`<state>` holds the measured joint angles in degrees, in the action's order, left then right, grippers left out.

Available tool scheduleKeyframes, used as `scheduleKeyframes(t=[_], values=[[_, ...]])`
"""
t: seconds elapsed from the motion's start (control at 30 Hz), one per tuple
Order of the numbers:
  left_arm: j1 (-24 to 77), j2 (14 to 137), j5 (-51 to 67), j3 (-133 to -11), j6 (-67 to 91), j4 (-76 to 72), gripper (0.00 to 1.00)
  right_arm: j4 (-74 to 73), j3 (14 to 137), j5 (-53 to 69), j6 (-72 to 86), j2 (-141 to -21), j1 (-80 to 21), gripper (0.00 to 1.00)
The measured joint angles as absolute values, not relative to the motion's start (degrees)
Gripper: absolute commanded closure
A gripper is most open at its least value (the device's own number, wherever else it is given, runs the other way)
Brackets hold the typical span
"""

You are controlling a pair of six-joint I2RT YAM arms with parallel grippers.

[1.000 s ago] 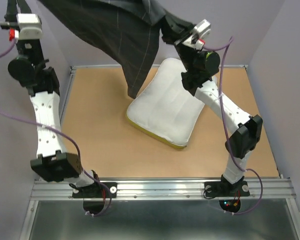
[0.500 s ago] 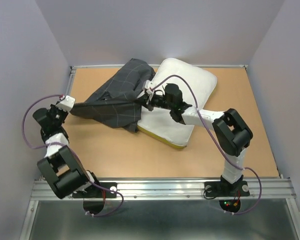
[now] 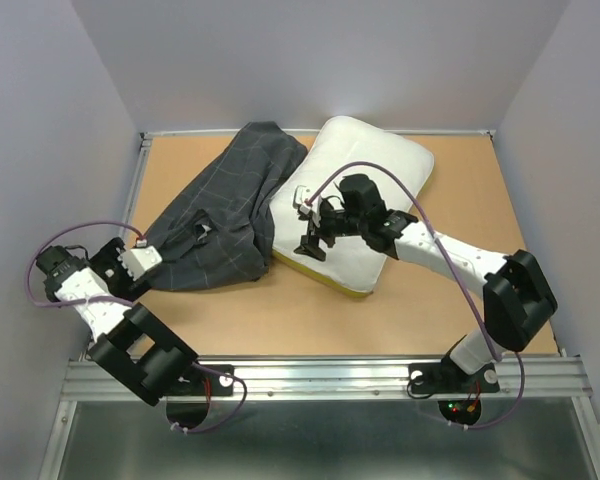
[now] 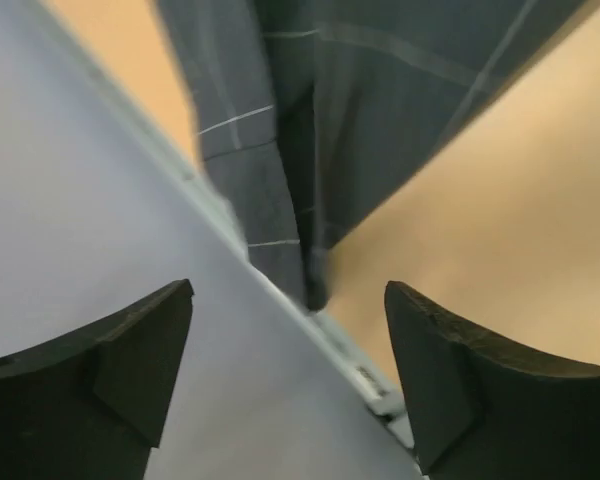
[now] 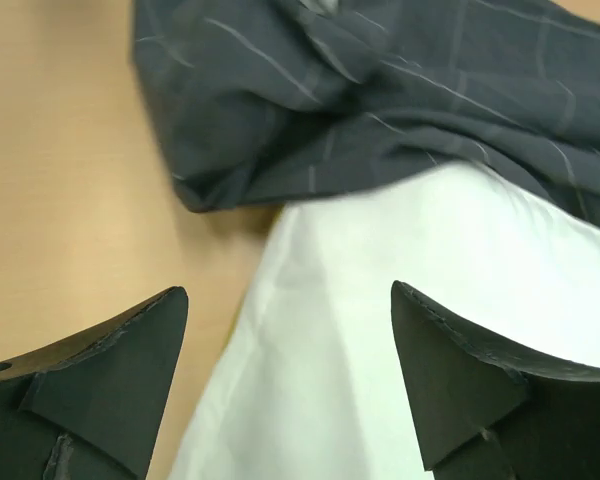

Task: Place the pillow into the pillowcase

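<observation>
Left gripper (image 4: pixel 288 290) and right gripper (image 5: pixel 288 290) gape empty; grabbing the crumpled dark-grey gridded cloth pillowcase (image 3: pixel 220 215), mouth seemingly hidden, could pinch both layers.

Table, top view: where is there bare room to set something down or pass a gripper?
Bare table: the near strip between pillow, pillowcase and the rail; also right of the pillow. Crowded mid-table, where the pillowcase meets the pillow by the right gripper.

The pillowcase (image 3: pixel 225 215) is dark grey with a thin pale grid; the pillow (image 3: pixel 380 150) is white and quilted, its near edge banded yellow; the table (image 3: pixel 420 310) is tan, the walls (image 3: pixel 280 60) pale lilac
</observation>
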<state>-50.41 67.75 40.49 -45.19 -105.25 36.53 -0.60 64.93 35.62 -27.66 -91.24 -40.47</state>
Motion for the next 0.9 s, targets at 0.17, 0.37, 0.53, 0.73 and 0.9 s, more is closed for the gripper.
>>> scheduleKeyframes(t=[0.17, 0.37, 0.53, 0.73, 0.9], values=[[-47.7, 67.6, 44.8, -54.9, -110.9, 53.9, 0.05, -7.1, 66.5, 26.2, -24.8, -89.2, -35.6, 0.16], [-23.7, 65.9, 43.3, -59.4, -95.3, 39.6, 0.09, -10.6, 79.9, 17.3, -17.4, -103.2, -26.2, 0.27], [-12.1, 75.0, 35.0, -61.9, -75.2, 26.1, 0.07, -14.8, 84.6, 11.6, -14.5, -115.0, -25.6, 0.29], [-5.7, 97.7, 23.1, -79.5, -58.5, 17.5, 0.05, -20.0, 86.8, 8.1, -15.5, -118.0, -23.9, 0.33], [-0.2, 109.3, 14.8, -91.0, -54.0, 15.4, 0.01, -24.5, 82.9, 7.6, -18.8, -114.5, -16.6, 0.33]])
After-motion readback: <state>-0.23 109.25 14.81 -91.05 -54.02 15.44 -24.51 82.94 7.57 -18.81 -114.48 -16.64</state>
